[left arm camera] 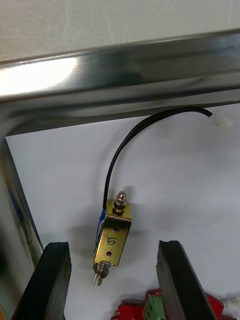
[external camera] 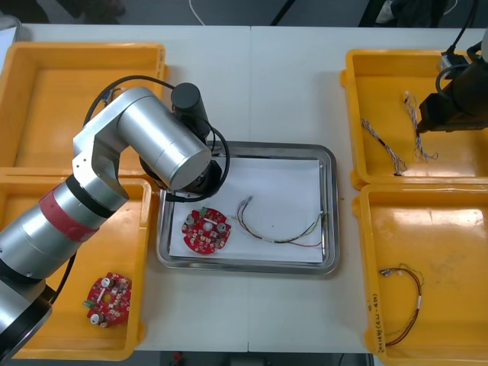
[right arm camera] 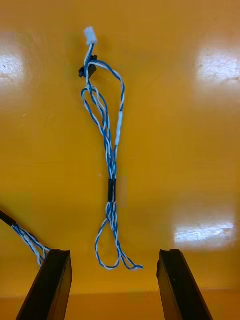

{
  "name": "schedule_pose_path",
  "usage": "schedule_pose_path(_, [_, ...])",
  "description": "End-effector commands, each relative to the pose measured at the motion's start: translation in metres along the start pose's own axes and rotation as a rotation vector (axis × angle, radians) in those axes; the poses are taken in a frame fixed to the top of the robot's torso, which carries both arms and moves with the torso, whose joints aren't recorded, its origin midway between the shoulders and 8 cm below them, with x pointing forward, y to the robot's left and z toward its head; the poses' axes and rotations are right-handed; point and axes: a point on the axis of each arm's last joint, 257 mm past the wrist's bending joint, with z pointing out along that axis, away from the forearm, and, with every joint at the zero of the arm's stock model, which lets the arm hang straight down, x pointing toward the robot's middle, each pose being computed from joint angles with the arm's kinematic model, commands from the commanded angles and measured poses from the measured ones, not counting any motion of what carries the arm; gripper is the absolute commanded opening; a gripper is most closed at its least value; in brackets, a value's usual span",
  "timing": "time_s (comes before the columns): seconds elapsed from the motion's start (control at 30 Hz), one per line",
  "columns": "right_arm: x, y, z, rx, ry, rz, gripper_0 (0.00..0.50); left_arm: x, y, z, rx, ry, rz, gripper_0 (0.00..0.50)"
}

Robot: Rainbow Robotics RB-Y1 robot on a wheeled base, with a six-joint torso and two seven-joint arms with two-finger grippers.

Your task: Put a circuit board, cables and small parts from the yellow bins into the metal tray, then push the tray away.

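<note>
Metal tray is seen at the middle of the table, between the yellow bins, white inside. In it a round red circuit board is laid at the near left, and a red and yellow cable is curved to its right, apart from it.

The left gripper is held over the tray's far left corner, released. Its fingers are spread wide, and a small metal part is laid between them on the white floor, touched by neither finger. The part's black cable is arched toward the tray's rim; the board's edge is seen just beside the part's other end.

The right gripper is hung over the far right bin, likewise released, with nothing grasped. A twisted blue and white cable is stretched on the bin floor, its looped end between the fingertips without contact; another such cable is found by one finger.

A second circuit board is seen in the near left bin, and a further red and yellow cable in the near right bin.
</note>
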Motion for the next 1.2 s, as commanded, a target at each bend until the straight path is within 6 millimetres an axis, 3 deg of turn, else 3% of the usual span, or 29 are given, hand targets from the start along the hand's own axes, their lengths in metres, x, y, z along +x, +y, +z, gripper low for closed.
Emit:
schedule_pose_path(0.03, [-0.032,0.017,-0.014,-0.004,-0.076,-0.054,0.5,0.001,-0.006,-0.005,0.011,-0.02,0.035,0.5])
schedule_pose_path(0.27, [-0.037,0.016,0.001,-0.015,-0.092,-0.035,0.5,-0.004,0.001,-0.027,0.012,-0.028,0.021,0.5])
schedule_pose_path(0.57, [-0.029,0.016,0.02,-0.03,-0.069,-0.005,0.5,-0.017,0.022,-0.079,0.045,-0.041,-0.029,0.5])
schedule_pose_path(0.93, [-0.031,0.024,0.026,-0.045,-0.082,0.026,0.5,-0.045,0.077,-0.125,0.051,-0.072,-0.118,0.5])
schedule_pose_path(1.2, [-0.024,0.023,0.041,-0.063,-0.067,0.066,0.5,-0.07,0.124,-0.13,-0.011,-0.074,-0.152,0.5])
